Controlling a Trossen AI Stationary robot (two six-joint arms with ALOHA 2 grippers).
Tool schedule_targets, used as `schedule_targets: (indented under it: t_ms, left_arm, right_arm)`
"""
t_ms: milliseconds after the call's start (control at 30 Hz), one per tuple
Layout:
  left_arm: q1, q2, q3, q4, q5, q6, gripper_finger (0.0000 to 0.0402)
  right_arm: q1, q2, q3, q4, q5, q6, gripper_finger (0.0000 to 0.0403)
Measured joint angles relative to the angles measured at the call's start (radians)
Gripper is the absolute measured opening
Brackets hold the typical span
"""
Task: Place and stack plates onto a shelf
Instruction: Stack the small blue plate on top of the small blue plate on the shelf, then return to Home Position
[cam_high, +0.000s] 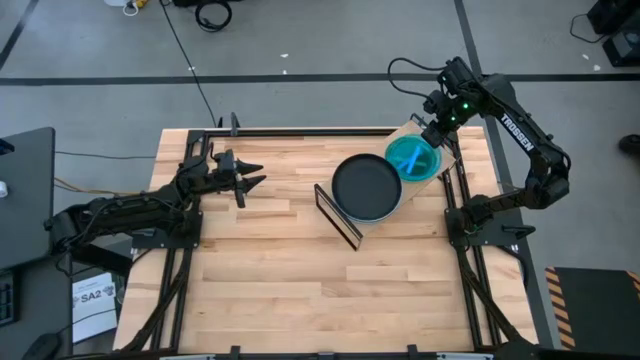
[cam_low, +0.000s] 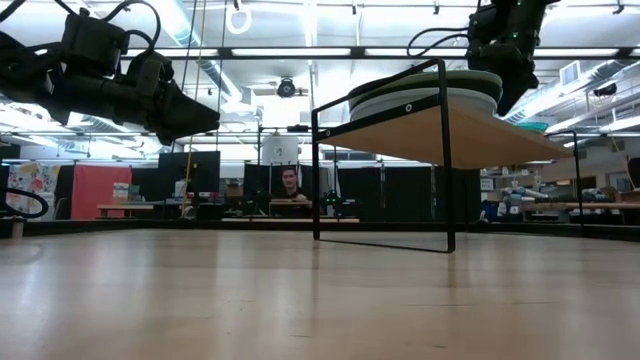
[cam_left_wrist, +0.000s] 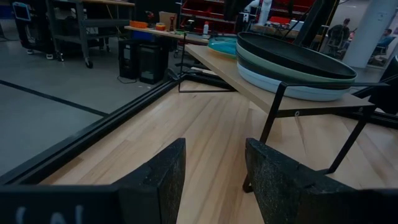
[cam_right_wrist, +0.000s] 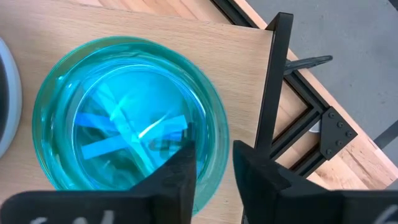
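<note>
The shelf (cam_high: 404, 131), a light wooden board on a black wire frame, stands on the table's far right part. On it rests a stack of plates (cam_left_wrist: 298, 68) with the black plate (cam_high: 366, 186) on top and mint green and pale plates beneath. Beside the stack, toward the far right, the smaller teal plate (cam_high: 410, 158) lies flat on the board. My right gripper (cam_high: 437, 130) is over that plate's far-right rim, partly open. My left gripper (cam_high: 255, 182) hovers open above the table, left of the shelf, pointing toward it. My right gripper (cam_right_wrist: 214, 162) has the teal plate's rim (cam_right_wrist: 214, 134) between its two fingers, one finger inside the dish and one outside. The fingers come from above, slanting down. The plate (cam_right_wrist: 124, 118) lies flat with its underside on the shelf board (cam_right_wrist: 186, 31).
The shelf's black wire legs (cam_left_wrist: 273, 118) stand up at its near-left end, facing my left gripper. Black frame rails (cam_right_wrist: 305, 118) run along the table's right edge. Bare tabletop (cam_high: 300, 270) stretches over the near half. A person (cam_low: 290, 185) sits far behind the table.
</note>
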Motion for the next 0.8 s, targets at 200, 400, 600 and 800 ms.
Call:
schedule_targets:
  t_ms: [200, 400, 600, 800]
  left_arm:
    - [0.0, 0.0, 0.0, 0.0, 0.0, 0.001, 0.0172]
    - [0.0, 0.0, 0.0, 0.016, 0.0, 0.0, 0.0172]
    - [-0.025, 0.0, 0.002, 0.075, 0.015, -0.091, 0.0172]
    - [-0.166, 0.0, 0.002, 0.075, -0.087, -0.093, 0.0172]
  right_arm:
    - [0.0, 0.0, 0.0, 0.0, 0.005, -0.001, 0.0138]
    - [0.0, -0.001, 0.0, 0.001, 0.004, -0.001, 0.0132]
    - [0.039, -0.051, 0.002, 0.057, -0.022, 0.005, 0.0124]
    - [0.135, -0.132, 0.002, 0.145, -0.023, 0.104, 0.0123]
